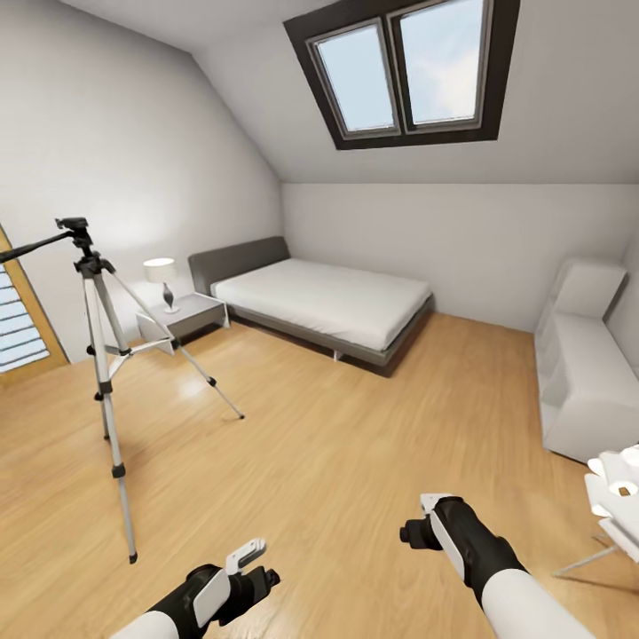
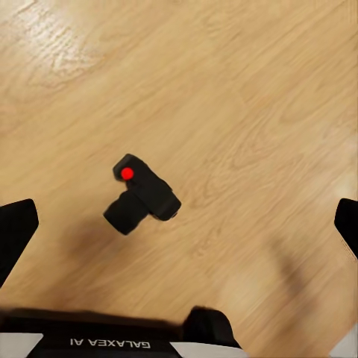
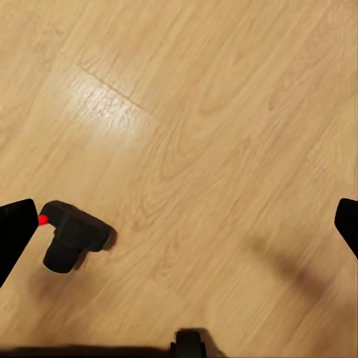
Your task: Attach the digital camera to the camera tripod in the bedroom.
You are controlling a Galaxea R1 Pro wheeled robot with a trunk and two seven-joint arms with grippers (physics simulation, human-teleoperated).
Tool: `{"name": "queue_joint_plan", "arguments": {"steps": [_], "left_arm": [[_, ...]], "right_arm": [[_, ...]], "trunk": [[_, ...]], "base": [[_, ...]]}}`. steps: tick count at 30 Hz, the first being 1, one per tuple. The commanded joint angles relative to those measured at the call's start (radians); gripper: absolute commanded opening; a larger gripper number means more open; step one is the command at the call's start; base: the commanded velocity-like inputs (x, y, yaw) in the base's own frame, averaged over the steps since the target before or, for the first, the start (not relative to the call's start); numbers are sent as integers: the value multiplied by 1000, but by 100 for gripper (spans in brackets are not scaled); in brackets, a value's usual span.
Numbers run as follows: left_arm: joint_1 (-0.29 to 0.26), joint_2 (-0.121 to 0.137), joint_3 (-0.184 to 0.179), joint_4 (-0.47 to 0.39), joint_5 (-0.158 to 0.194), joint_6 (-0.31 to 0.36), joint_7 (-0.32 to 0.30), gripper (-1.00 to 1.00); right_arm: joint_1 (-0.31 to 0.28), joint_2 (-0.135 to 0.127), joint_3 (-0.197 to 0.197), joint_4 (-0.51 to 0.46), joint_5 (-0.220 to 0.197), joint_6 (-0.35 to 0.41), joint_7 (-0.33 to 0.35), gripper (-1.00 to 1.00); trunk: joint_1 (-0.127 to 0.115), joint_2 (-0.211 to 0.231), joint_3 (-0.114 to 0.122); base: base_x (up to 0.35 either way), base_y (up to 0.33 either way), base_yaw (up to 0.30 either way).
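Room: bedroom with white walls, a sloped ceiling and a light wood floor (image 1: 355, 444).
Skylight (image 1: 404, 71): dark-framed, two panes, set in the sloped ceiling at the far side.
Bed (image 1: 324, 302): grey frame, white mattress, against the far wall.
Shelf unit (image 1: 581, 364): white, along the right wall.
Tripod (image 1: 102, 355): stands on the floor at the left, well apart from both arms; silver legs spread, black head on top with a long handle pointing left.
Nightstand (image 1: 191, 315): grey, left of the bed, beyond the tripod.
Lamp (image 1: 161, 280): white shade, on the nightstand.
Left gripper (image 1: 253, 572): near, low centre-left, hanging over bare floor; in its wrist view the jaws are spread wide, nothing between them.
Right gripper (image 1: 415, 531): near, right of centre, above the floor; jaws spread wide, pinching nothing.
Camera (image 2: 142, 195): black with a red button, lying on the floor, untouched by either gripper; also seen from the right wrist (image 3: 73, 235), beside one jaw tip.
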Motion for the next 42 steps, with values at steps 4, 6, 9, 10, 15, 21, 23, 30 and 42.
{"name": "queue_joint_plan", "arguments": {"steps": [4, 6, 9, 10, 15, 21, 23, 30, 42], "left_arm": [[-1, -2, 2, -1, 1, 5, 1, 100], [-1, -2, 2, -1, 1, 5, 1, 100], [-1, -3, 2, -1, 1, 5, 2, 100], [-1, -3, 2, -1, 1, 5, 2, 100], [-1, -3, 2, -1, 1, 5, 2, 100], [-1, -3, 2, -1, 1, 4, 1, 100], [-1, -3, 3, -1, 2, 5, 1, 100], [-1, -4, 4, -1, 2, 5, 0, 100], [-6, -20, 9, -2, 74, 10, 14, 100]], "right_arm": [[1, 1, 1, -2, 1, 5, 0, 100], [1, 1, 2, -2, 1, 5, 0, 100], [1, 1, 2, -2, 1, 6, 0, 100], [1, 1, 2, -2, 1, 6, 0, 100], [1, 1, 2, -2, 1, 6, 0, 100], [1, 1, 2, -2, 1, 6, 0, 100], [1, 1, 2, -2, 1, 6, 0, 100], [1, -1, 2, -1, 0, 5, 0, 100], [1, -4, 2, -2, 0, 4, 1, 100]], "trunk": [[0, -1, -1], [0, -1, -1], [0, -1, -1], [0, -1, -1], [0, -1, -1], [0, -1, -1], [0, -1, -1], [0, -1, -1], [0, -1, -1]], "base": [[0, -248, 260], [0, -284, 260], [0, -302, 260], [0, -313, 260], [0, -313, 261], [0, -209, 263], [0, -118, 269], [0, -53, 277], [0, -11, 203]]}}
